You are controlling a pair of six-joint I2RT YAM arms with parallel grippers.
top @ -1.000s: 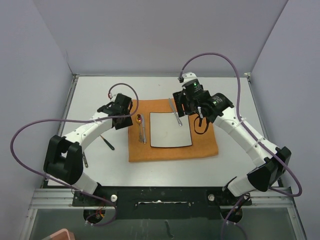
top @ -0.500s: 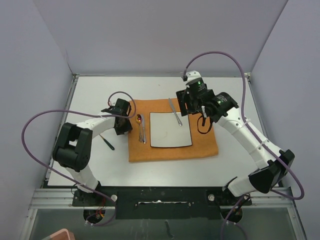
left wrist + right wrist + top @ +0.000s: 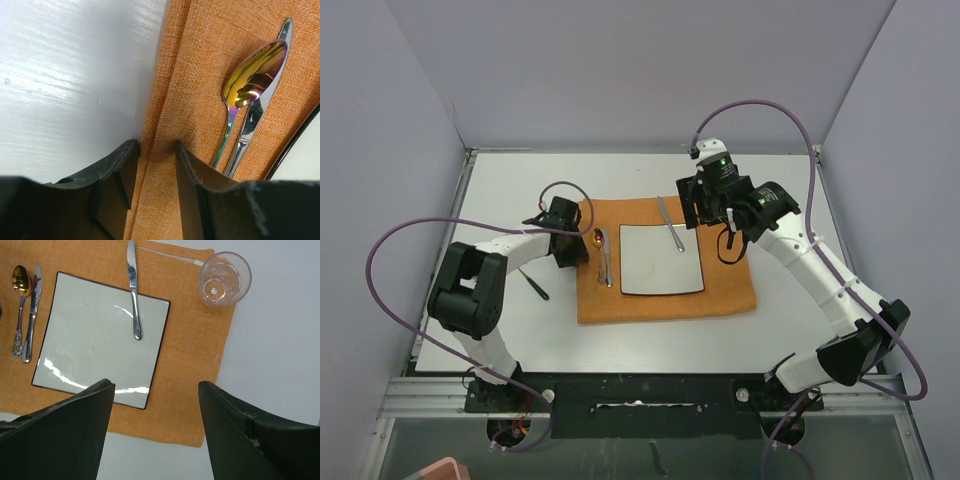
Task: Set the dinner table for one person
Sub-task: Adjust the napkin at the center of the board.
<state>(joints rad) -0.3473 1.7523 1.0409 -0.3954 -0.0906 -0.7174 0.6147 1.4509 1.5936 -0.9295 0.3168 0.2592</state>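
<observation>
Now, from above, the left arm has lowered its claw over the last second. The left claw (image 3: 570, 246) has come to the left edge of the orange mat (image 3: 720, 290), right beside the spoon (image 3: 597, 239). The right claw (image 3: 700, 208) has drifted slightly toward the far right, off the plate (image 3: 660, 265), leaving the second knife (image 3: 670, 225) lying across the plate's far edge. The mat sits in the middle of the dinner table (image 3: 520, 180), which fills the floor of the booth. A dark slim utensil (image 3: 533, 285) lies off the mat on the left.

At the left wrist, the left claw (image 3: 156, 147) stands with its jaws part-way apart astride the hem of the mat (image 3: 200, 60). Whether it nips the cloth or only straddles it, I cannot tell. The spoon (image 3: 252, 67) and table knife (image 3: 252, 117) lie just beyond.

At the right wrist, the right claw (image 3: 155, 390) hangs spread wide and empty above the plate (image 3: 95, 345). A glass (image 3: 224, 278) stands on the mat's far right corner.

The setting looks nearly done. The left arm seems placed to straighten the mat, while the second knife (image 3: 134, 290) and the stray utensil likely still need placing.
</observation>
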